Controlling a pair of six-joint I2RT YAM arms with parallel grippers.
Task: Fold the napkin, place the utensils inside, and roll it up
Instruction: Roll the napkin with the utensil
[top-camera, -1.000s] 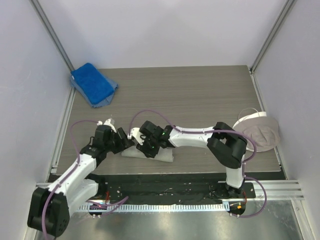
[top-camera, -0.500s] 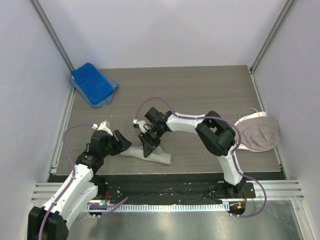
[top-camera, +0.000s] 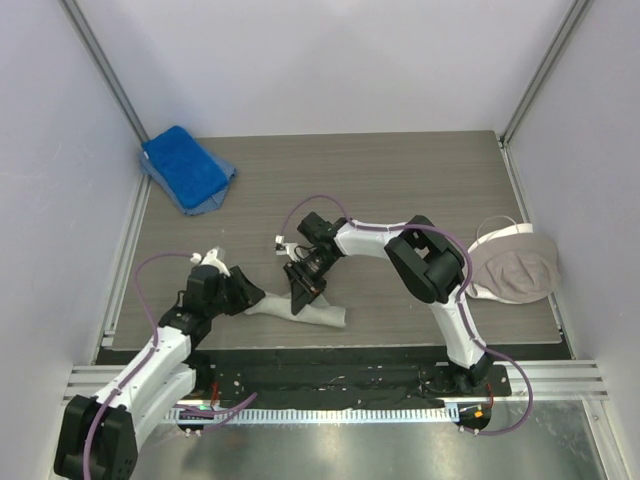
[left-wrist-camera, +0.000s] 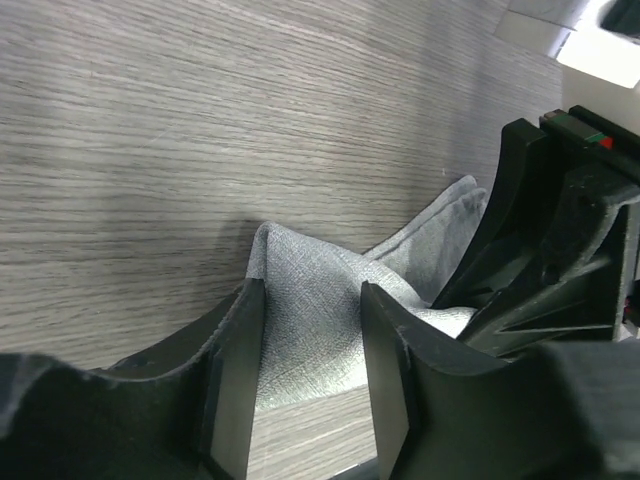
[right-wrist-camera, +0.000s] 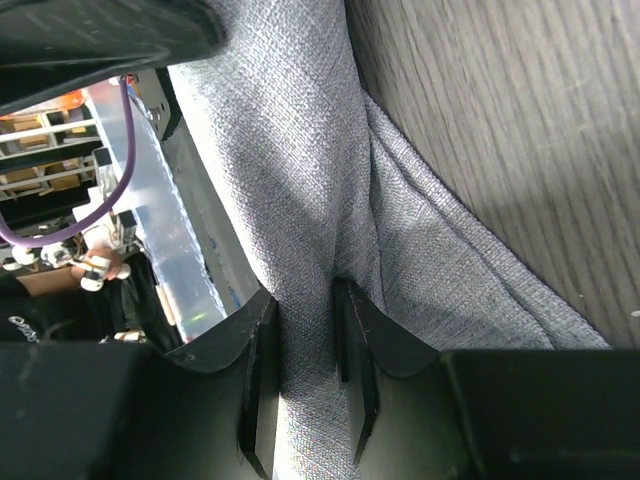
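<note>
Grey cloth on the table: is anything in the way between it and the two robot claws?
Nothing visible is in the way. The light grey cloth napkin lies directly between the fingers of the left gripper, and the right gripper pinches a fold of it. No other object sits between them.

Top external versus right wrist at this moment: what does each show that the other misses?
Only the top external view shows the blue towel at the far left corner, the beige cloth at the table's right edge, and both arms bent toward the napkin. Only the right wrist view shows a fold of napkin pinched in the right gripper, and the cloth's weave up close. Both show the grey napkin on the wooden table. Neither shows a utensil.
</note>
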